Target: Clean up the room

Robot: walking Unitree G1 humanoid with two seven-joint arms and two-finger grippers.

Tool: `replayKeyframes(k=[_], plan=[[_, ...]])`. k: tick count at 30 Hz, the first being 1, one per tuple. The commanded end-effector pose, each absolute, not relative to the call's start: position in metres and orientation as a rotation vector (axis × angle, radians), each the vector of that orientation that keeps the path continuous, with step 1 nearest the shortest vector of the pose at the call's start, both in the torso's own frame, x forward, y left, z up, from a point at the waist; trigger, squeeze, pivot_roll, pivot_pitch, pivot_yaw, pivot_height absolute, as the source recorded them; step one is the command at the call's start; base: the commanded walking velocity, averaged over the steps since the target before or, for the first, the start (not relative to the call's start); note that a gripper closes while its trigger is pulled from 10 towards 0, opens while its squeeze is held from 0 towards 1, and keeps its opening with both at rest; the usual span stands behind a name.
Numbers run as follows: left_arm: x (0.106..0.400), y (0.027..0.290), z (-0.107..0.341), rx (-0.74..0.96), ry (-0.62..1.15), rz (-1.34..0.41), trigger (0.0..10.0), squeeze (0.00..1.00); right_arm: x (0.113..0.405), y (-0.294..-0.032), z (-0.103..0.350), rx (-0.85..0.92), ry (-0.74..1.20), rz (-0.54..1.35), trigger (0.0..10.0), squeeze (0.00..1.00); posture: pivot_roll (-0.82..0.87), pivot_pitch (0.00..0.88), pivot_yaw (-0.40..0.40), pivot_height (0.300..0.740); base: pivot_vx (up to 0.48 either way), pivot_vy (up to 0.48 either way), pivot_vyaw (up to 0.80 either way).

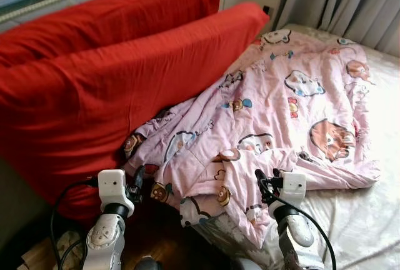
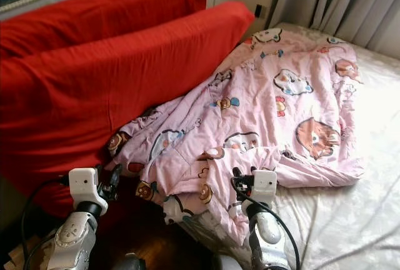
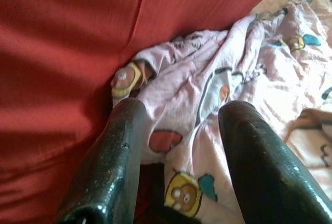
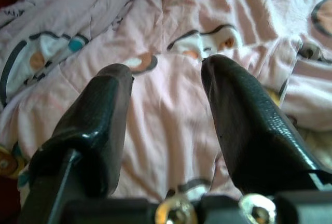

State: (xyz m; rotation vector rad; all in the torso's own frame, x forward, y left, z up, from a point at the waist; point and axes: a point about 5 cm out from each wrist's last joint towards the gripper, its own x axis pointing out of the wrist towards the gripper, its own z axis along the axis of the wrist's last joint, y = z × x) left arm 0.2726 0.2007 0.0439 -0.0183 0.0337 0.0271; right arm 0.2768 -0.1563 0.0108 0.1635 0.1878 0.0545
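Left gripper (image 3: 176, 130): its two black fingers (image 3: 111, 167) stand apart with nothing between them, poised above the rumpled near-left corner of the pink cartoon-print blanket (image 1: 281, 101), just beside the lower red pillow (image 1: 106, 89). The tips do not touch the cloth. Right gripper (image 4: 163, 92): fingers (image 4: 244, 125) likewise spread and empty, aimed forward and slightly down at a fold of the same blanket near its front edge.

From the head camera, both grippers sit low at the near edge of the scene, the left gripper (image 1: 133, 190) at the blanket's bunched corner over the dark gap beside the bed, the right gripper (image 1: 265, 185) over the folded front hem. The blanket lies crumpled and skewed across the bed, its left edge pressed against the lower red pillow and its near corner hanging off the mattress edge. A pale satin sheet (image 1: 356, 220) shows bare at the right and front. A second red pillow (image 1: 94, 14) stands behind the first, both leaning along the left side. Grey curtains (image 1: 350, 1) hang beyond the far end of the bed. A dark wooden floor (image 1: 159, 232) lies below, between the arms.
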Motion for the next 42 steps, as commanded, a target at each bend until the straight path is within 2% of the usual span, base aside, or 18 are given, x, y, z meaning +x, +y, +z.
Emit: replayKeyframes(k=[1,20,24,38,42], plan=[[0.272,0.199,0.042,-0.015,0.047,0.019,10.0,0.00,0.273,-0.155,0.007,0.174,0.204,0.055,10.0,0.00,0.05,0.153,-0.056,0.650,0.000,0.000,0.00],[0.273,0.199,0.043,-0.018,0.050,0.025,10.0,0.00,0.272,-0.153,-0.002,0.163,0.269,0.089,10.0,0.00,0.05,0.160,-0.059,0.650,0.000,0.000,0.00],[0.274,0.198,0.043,-0.020,0.051,0.023,10.0,0.00,0.271,-0.151,-0.003,0.167,0.273,0.095,10.0,0.00,0.05,0.163,-0.060,0.621,0.000,0.000,0.00],[0.274,0.199,0.043,-0.017,0.055,0.021,10.0,0.00,0.269,-0.147,-0.008,0.175,0.303,0.113,10.0,0.00,0.05,0.169,-0.056,0.621,0.000,0.000,0.00],[0.274,0.199,0.043,-0.016,0.058,0.020,10.0,0.00,0.268,-0.146,-0.009,0.176,0.306,0.121,10.0,0.00,0.05,0.169,-0.054,0.591,0.000,0.000,0.00]])
